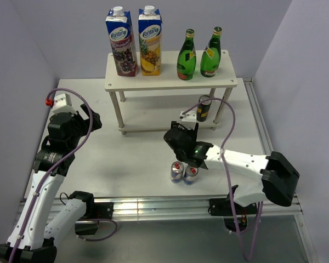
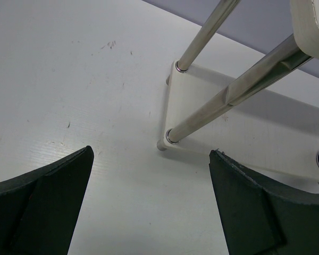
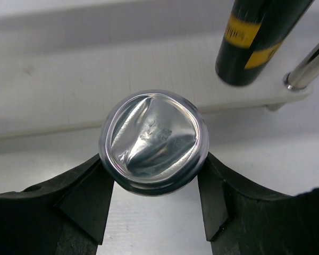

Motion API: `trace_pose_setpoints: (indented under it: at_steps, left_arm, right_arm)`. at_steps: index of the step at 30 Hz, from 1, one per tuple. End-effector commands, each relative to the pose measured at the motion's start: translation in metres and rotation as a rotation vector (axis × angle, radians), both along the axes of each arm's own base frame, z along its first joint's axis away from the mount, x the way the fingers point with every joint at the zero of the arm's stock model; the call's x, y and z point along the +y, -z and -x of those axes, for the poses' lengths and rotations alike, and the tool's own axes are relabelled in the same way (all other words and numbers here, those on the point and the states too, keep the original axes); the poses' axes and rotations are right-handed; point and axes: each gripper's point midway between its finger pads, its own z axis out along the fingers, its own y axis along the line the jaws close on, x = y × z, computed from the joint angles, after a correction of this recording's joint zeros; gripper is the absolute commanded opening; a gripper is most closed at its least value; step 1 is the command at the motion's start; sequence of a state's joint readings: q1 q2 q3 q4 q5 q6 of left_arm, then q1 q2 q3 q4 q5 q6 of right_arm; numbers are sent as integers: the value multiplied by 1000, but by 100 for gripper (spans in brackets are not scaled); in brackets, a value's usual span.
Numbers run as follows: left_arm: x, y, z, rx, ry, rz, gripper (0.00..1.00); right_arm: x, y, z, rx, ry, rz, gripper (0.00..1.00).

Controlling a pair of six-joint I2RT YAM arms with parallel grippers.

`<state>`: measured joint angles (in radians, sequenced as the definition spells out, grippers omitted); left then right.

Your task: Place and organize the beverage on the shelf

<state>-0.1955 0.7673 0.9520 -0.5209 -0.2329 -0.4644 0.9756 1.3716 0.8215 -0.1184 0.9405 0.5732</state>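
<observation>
Right gripper (image 3: pixel 153 178) clamped on a can (image 3: pixel 153 141), with a finger pressed to each side of the round body, just short of the lower board of the shelf (image 1: pixel 170 83). Probably aimed at the spot beside the dark can (image 1: pixel 204 108) with the yellow band, already standing at the right end of that board close to the right near leg. Like with like, by the look of it: two green bottles (image 1: pixel 186 55) (image 1: pixel 211 52) side by side on the right of the top board, two juice cartons (image 1: pixel 122 43) (image 1: pixel 150 41) on its left.

Left gripper (image 2: pixel 149 212) spread wide and empty, hanging over the counter (image 1: pixel 137 159) near the left near leg of the shelf, well apart from the working arm. Two slim blue-and-silver cans (image 1: pixel 177 172) (image 1: pixel 191 174) close together on the counter, on the near side of the right gripper, not yet shelved.

As for the held can: only its silver end turned to the wrist camera, round and shiny, with warped reflections. No telling from that whether top or bottom, nor what colour the side is. Smooth metal, so likely to slip if the squeeze loosens early. More than half done, judging by five drinks on the shelf and three off it.
</observation>
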Motion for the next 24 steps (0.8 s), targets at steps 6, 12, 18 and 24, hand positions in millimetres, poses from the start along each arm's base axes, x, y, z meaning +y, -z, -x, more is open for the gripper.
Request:
trace_pose_setpoints:
  at_steps: [6,12,18,24]
  left_arm:
    - [0,-9,0,-32,9,0,97]
    - [0,-11,1,-38,11,0,97]
    - [-1,-11,1,-38,15,3,97]
    - [-1,-11,1,-38,14,1,97]
  right_arm:
    - [-11,-123,-19,-252,87,-130,0]
    - [-21,-125,-42,-261,134,-133,0]
    - [-27,-115,-73,-255,145,-118,0]
    - [-40,-114,-97,-266,184,-94,0]
